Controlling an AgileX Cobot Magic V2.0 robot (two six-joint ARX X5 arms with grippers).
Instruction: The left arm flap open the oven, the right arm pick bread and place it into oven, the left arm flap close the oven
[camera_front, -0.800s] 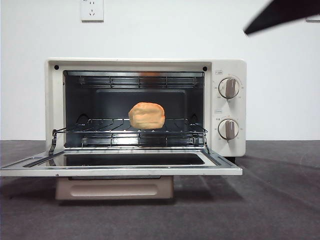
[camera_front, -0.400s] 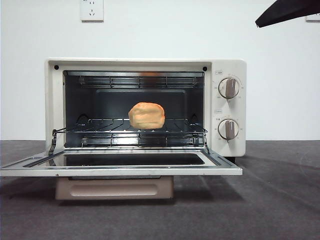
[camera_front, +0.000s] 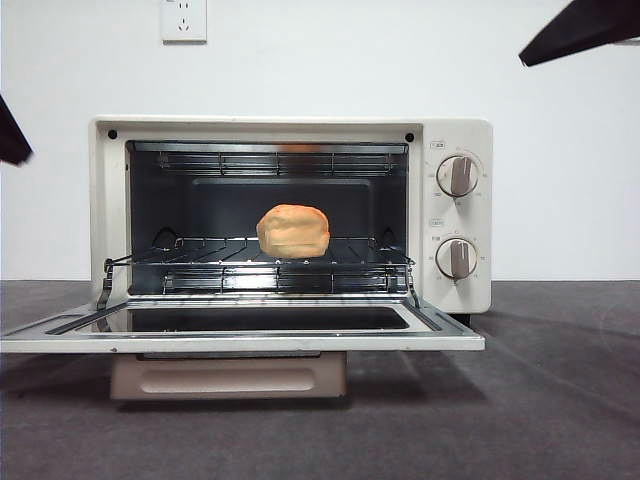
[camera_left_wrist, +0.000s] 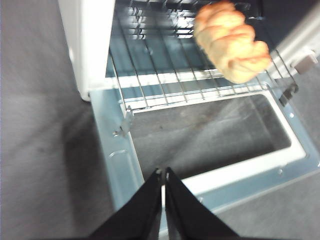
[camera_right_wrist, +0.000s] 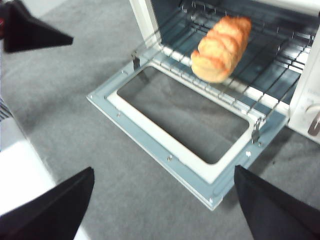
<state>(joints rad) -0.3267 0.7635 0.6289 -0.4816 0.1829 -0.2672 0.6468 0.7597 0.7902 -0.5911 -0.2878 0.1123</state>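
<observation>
Grey table (camera_front: 560, 400) carried the oven (camera_front: 450, 135), door flat open, with the bread (camera_front: 293, 231) lying on its wire rack (camera_front: 200, 250). Left gripper (camera_left_wrist: 163, 175) hovered over the door's edge, jaws pressed together; right gripper (camera_right_wrist: 162, 187) hung above, jaws spread wide, empty.

A staged test bench rather than a kitchen. The oven (camera_front: 290, 215) sits alone on a grey felt-like tabletop (camera_front: 560, 400). Behind is a bare white wall (camera_front: 350, 60), with a socket (camera_front: 184, 20) at 11 o'clock.

surface: dark grey table (camera_front: 560, 400) | on it: cream oven (camera_front: 455, 135), door folded down flat
</observation>
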